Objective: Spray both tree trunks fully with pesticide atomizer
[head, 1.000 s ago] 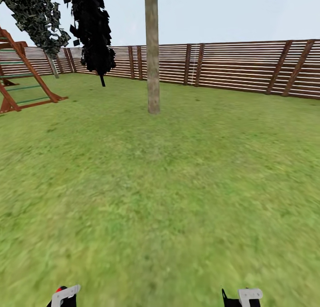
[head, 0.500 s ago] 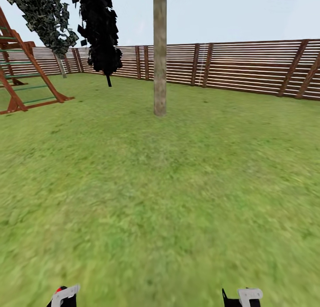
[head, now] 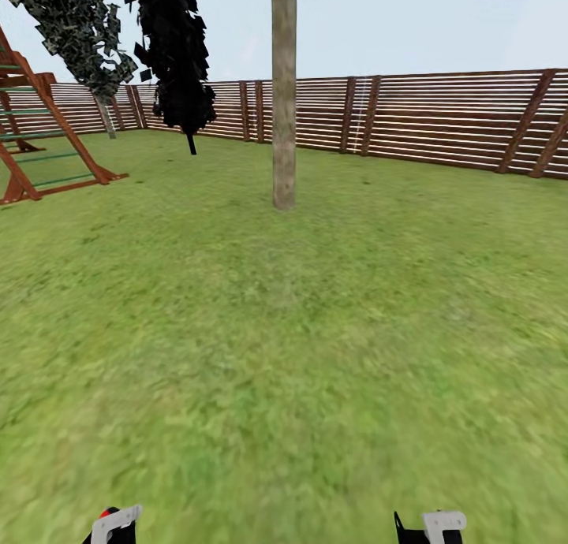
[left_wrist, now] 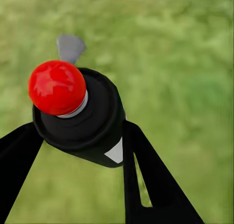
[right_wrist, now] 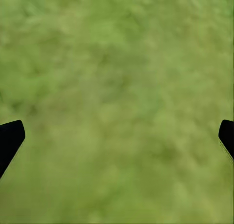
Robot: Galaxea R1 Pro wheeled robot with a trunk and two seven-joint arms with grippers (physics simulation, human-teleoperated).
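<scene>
Where the left wrist view looks down along the left gripper [left_wrist: 78, 136], the pesticide atomizer [left_wrist: 85, 119] sits clamped between the two black fingers [left_wrist: 146, 185], which press against its sides. It is a stubby, dark, almost black bottle seen from its top end: a round shoulder, a pale grey collar, and on that a glossy red ball-shaped tip [left_wrist: 57, 86]. A small white patch [left_wrist: 116, 152] shows low on its flank, and a grey flat tab [left_wrist: 70, 47] sticks out beyond the red tip. Behind it lies only blurred green floor [left_wrist: 185, 63], with the bottle held clear above the grass.

In the head view the same gripper [head: 110, 527] peeks in at the bottom edge, a grey-white finger with a spot of red and black beside it. The right gripper [head: 432, 528] shows at the bottom edge too; in the right wrist view its jaws stand wide, the black fingertips [right_wrist: 9, 139] at opposite edges with nothing but grass between them.

Ahead, across a broad stretch of lawn [head: 300, 331], stands a tree trunk [head: 283, 95]: a straight, smooth, grey-brown column, slightly flared where it meets the grass, its top cut off by the frame. It is well apart from both grippers. Farther back and to the left hangs dark ragged foliage [head: 173, 47] on a thin stem, with a greyer mass of leaves [head: 71, 24] beside it. A brown slatted fence [head: 442, 118] rings the garden, and a wooden playhouse frame [head: 39, 126] stands at the left edge.
</scene>
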